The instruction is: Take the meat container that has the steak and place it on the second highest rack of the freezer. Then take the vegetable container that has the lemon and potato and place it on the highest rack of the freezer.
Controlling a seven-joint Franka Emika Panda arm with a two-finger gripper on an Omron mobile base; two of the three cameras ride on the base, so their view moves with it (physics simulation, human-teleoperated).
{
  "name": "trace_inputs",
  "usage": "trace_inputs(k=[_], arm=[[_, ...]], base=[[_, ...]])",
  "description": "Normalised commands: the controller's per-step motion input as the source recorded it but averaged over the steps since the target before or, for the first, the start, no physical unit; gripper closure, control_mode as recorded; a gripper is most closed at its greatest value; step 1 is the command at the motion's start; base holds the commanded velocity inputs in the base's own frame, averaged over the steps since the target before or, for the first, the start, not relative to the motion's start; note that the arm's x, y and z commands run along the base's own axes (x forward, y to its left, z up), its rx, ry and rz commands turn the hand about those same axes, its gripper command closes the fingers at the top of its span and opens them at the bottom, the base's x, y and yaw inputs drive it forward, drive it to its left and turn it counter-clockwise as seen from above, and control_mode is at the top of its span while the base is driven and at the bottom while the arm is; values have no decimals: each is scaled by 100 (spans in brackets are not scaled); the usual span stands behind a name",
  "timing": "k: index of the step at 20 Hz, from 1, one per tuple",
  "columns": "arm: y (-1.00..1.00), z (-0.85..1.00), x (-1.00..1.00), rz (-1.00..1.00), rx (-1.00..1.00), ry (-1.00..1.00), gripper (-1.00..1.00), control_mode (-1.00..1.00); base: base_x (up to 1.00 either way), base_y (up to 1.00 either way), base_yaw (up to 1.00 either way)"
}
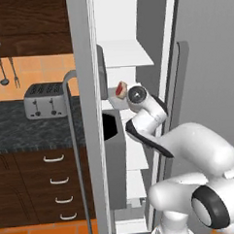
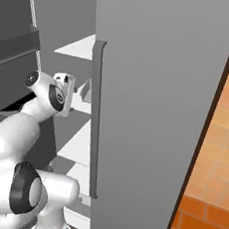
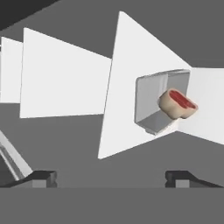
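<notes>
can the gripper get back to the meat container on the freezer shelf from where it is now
Probably yes. In the hand view the gripper is open and faces the meat container holding the steak on its white shelf, with nothing between them.

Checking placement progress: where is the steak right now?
The steak sits in its grey container on a white freezer shelf, right of centre in the hand view, beyond the open jaws.

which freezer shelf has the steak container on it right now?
The second highest rack, just below the highest rack. The container with the steak sits on it; the other visible shelves look bare. The claw is open, apart from it.
</notes>
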Motion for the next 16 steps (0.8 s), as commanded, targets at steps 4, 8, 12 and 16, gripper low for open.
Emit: trace_inputs(k=[4,8,12,16], arm=[[0,63,-100,0,0,-2,-100,-100],[-1,7,-100,2,-1,-1,-100,-100],[-29,1,-100,0,0,-8,-100,-100],[-24,27,-100,0,0,-4,-100,-100]], base=[[0,0,0],[0,0,0],[0,0,0],[0,0,0]])
